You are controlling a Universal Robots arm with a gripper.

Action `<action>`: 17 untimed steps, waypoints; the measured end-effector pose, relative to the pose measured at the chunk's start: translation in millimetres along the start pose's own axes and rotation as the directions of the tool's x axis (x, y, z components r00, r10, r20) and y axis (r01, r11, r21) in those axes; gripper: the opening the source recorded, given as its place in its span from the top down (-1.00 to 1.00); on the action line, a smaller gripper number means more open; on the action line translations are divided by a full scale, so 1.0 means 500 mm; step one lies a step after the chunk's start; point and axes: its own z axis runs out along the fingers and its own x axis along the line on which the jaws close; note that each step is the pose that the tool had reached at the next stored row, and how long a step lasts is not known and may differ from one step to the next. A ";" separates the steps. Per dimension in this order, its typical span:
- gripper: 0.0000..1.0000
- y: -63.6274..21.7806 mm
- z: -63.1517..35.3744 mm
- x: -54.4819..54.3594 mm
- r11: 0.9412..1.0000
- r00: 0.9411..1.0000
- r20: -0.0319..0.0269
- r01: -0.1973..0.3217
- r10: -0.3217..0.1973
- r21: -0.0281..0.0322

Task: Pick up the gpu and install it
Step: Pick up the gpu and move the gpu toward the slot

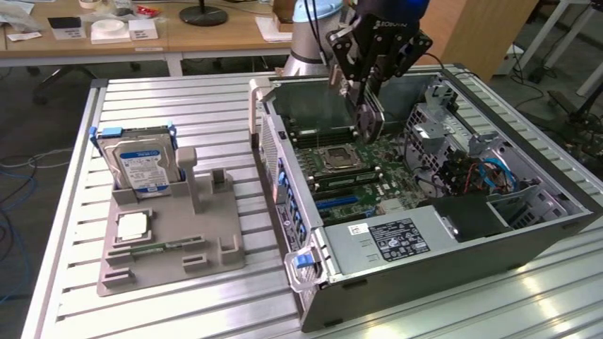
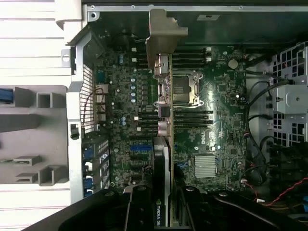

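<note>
Slatted metal table (image 1: 169, 106), open computer case (image 1: 452, 272), gripper (image 1: 362, 95) grasping gpu (image 1: 371, 123) hanging just beneath it, above motherboard (image 1: 351, 180)

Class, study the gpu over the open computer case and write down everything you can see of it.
The gpu is a thin green circuit card, seen edge-on in the wrist view. It has a black cooler marked NVIDIA on one face and a silver metal bracket at one end. The hand is shut on its two faces, and nothing else appears to touch it. It hangs upright over the open case, above the motherboard, apparently not yet seated in a slot.
</note>
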 end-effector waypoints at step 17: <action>0.46 0.004 0.001 -0.026 1.000 1.000 0.000 0.000 0.000 0.000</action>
